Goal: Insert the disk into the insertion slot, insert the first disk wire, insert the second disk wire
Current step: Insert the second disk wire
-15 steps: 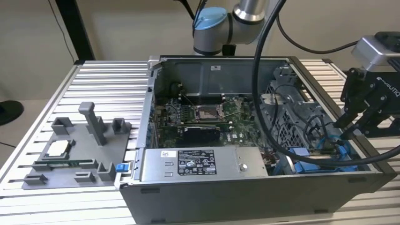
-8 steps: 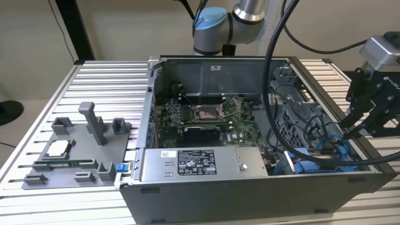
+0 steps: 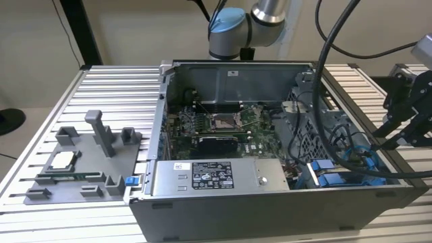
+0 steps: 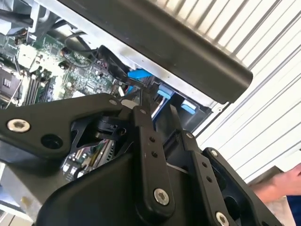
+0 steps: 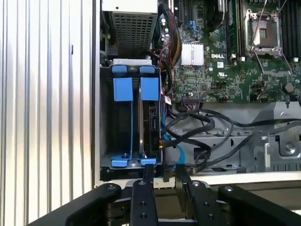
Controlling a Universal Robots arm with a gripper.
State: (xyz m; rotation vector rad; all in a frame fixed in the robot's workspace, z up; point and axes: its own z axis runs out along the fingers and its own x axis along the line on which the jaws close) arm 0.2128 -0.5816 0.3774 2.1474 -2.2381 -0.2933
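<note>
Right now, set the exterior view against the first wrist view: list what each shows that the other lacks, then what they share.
Exterior view, not first wrist view: the grey plastic fixture tray on the exterior view's left, and the arm's blue-capped joint.
First wrist view, not exterior view: the small silver finned heatsink.
Both: the black insertion slot with blue rails, the green motherboard, black cables, and the black gripper near that slot.
</note>
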